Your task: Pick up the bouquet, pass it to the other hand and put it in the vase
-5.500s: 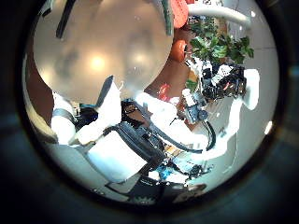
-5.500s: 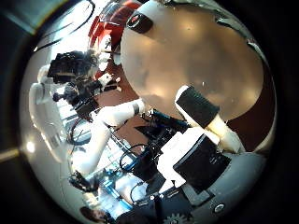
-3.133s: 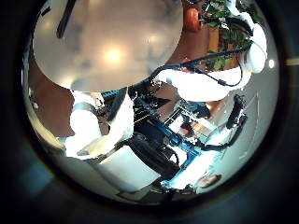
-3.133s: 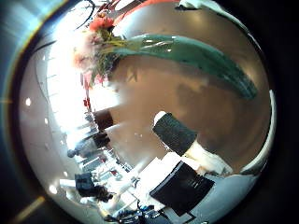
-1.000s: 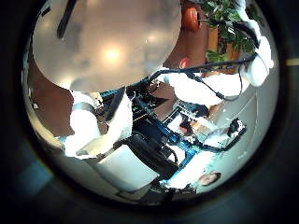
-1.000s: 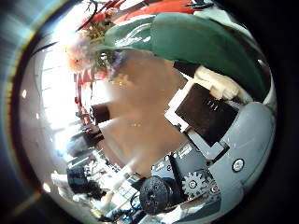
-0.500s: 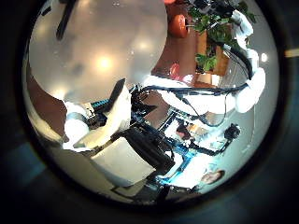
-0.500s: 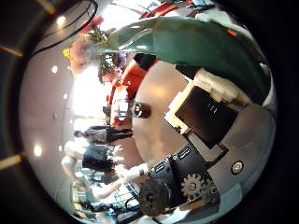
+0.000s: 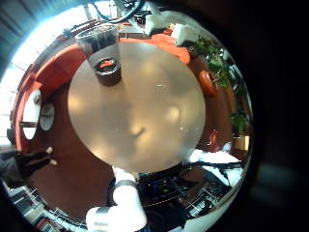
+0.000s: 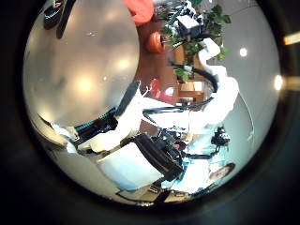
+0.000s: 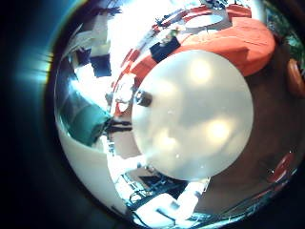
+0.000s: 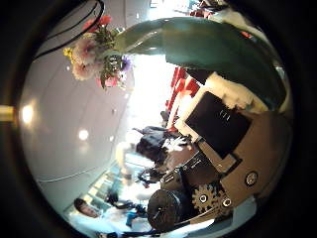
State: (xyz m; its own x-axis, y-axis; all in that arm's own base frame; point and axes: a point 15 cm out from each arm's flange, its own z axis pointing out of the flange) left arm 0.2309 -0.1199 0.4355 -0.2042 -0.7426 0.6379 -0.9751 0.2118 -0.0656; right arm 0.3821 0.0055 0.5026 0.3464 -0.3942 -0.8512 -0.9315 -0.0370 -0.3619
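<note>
The bouquet (image 12: 188, 45) lies close across my right palm in the right thumb side palm view, its wrapped stems under my curled fingers (image 12: 226, 111) and its flower heads (image 12: 94, 50) sticking out in the air. My right hand is shut on it, above the table. The vase (image 9: 104, 66) stands upright near the edge of the round table (image 9: 145, 116) in the left little finger side palm view, and also shows small in the right little finger side palm view (image 11: 143, 97). My left hand (image 10: 112, 127) hangs over the table with relaxed fingers and holds nothing.
The round table also shows in the left thumb side palm view (image 10: 80, 75) and the right little finger side palm view (image 11: 200, 105). Sofas (image 9: 58, 68) and potted plants (image 9: 208, 53) stand around the table. A white arm (image 10: 211, 94) reaches across beside the table.
My right hand has closed on the bouquet and raised it from the table; the room now shows behind it. The left palm view has shifted, so the left hand has moved.
</note>
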